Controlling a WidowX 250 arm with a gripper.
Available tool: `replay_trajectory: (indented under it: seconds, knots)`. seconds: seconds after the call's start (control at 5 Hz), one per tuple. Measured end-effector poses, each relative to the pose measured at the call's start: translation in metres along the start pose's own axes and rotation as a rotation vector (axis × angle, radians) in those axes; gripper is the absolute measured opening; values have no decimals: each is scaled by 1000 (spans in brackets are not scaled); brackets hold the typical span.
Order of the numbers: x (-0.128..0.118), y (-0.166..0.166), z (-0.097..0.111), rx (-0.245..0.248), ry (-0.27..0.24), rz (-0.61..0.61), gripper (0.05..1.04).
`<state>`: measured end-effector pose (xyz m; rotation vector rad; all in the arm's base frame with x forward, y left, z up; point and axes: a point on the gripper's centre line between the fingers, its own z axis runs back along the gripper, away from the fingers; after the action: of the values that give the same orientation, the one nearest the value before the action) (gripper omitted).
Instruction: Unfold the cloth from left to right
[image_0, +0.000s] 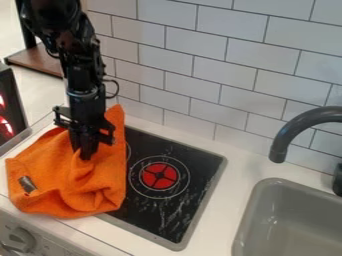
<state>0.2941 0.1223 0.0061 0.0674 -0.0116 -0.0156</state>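
Tiled wall (234, 70) along the far side, white counter (224, 200) in front of it. Black arm (80, 65) at far left, hanging over the work. Black cooktop (194, 160) set in the counter, mid-scene; grey sink (294, 225) to the near right.

Orange cloth (63, 175) on the left, rumpled, lying over the left part of the cooktop. Far right corner stands up in a peak beside the arm; near edge curls under in a rounded fold. Judgement: unfolding looks far from done, with the right of the cooktop uncovered.

Dark curved faucet (287, 132) over the sink's far side. Likely clear of a low, short pull; an overlong one to the right could bring arm or cloth against it.

Gripper (85, 156) down in the middle folds. Open or closed, cannot tell. If the hold is shallow, cloth may slip out on the lift. If it bites several layers, the whole bundle may slide right without opening. Pushed too low, it could scrape the hard top beneath.

Red-centred burner (159, 176) just right of the cloth. Dark patch (27, 184) on the cloth's left; left side could drag along unless the loose layer parts from it.
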Motion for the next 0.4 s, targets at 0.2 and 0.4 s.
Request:
replay_trajectory:
  seconds: [0.2, 0.4]
  knots:
    - [-1, -7, 16, -24, -32, -12, 59]
    - [6, -32, 30, -67, -49, -62, 59]
